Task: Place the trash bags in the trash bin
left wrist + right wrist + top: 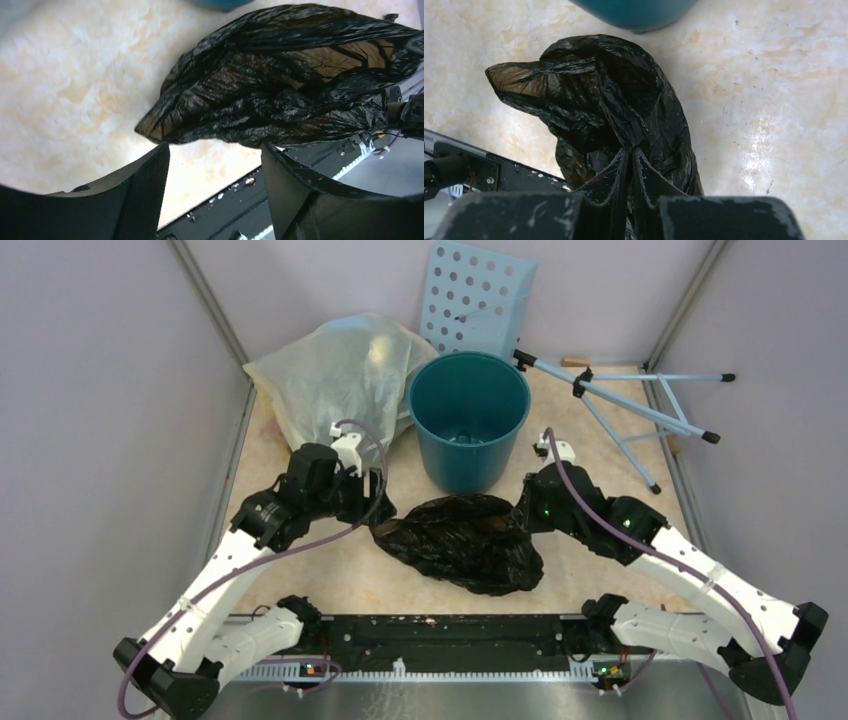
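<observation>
The black trash bag (462,540) lies crinkled on the table just in front of the teal trash bin (469,418), which stands upright and open. My right gripper (524,508) is at the bag's right edge; in the right wrist view the gripper (631,151) is shut on a pinched fold of the bag (599,100). My left gripper (376,510) is at the bag's left end; in the left wrist view the gripper (215,150) is open, its jaws wide apart just short of the bag's (280,95) corner, nothing between them.
A large translucent yellowish bag (335,375) bulges at the back left beside the bin. A pale blue perforated panel (475,295) leans on the back wall. A light blue folding stand (640,405) lies at the back right. The black base rail (450,635) runs along the near edge.
</observation>
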Action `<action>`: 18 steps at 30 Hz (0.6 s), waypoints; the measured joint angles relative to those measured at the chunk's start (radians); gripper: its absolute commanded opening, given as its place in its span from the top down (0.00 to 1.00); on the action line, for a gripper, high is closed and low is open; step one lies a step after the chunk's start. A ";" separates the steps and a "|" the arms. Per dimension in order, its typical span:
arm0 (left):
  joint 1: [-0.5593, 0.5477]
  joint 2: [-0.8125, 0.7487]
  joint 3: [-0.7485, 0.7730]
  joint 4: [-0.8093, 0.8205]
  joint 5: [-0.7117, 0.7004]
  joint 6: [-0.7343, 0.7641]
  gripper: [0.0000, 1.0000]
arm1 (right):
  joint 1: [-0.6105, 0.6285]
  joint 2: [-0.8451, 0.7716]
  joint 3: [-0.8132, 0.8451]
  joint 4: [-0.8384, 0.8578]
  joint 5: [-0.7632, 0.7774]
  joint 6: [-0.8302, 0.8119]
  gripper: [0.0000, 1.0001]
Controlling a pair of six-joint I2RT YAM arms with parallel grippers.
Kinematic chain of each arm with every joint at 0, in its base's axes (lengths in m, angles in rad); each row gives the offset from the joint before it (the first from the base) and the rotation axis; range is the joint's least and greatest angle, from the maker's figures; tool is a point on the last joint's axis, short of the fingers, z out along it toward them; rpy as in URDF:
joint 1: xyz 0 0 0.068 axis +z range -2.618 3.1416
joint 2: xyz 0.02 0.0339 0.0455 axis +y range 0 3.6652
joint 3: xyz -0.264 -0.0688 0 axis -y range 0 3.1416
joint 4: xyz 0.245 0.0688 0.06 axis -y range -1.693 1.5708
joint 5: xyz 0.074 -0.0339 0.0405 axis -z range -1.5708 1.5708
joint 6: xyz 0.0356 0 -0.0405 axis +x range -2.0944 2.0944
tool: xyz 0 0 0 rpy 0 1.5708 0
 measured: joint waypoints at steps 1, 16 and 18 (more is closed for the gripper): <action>0.000 -0.001 0.015 0.010 0.008 0.032 0.29 | 0.000 0.011 0.006 0.003 -0.012 -0.015 0.94; -0.012 0.056 -0.238 0.459 0.184 0.429 0.33 | 0.000 0.059 0.057 0.016 -0.114 -0.081 0.99; -0.014 0.097 -0.240 0.490 0.205 0.491 0.34 | 0.000 0.058 0.061 0.014 -0.117 -0.072 0.99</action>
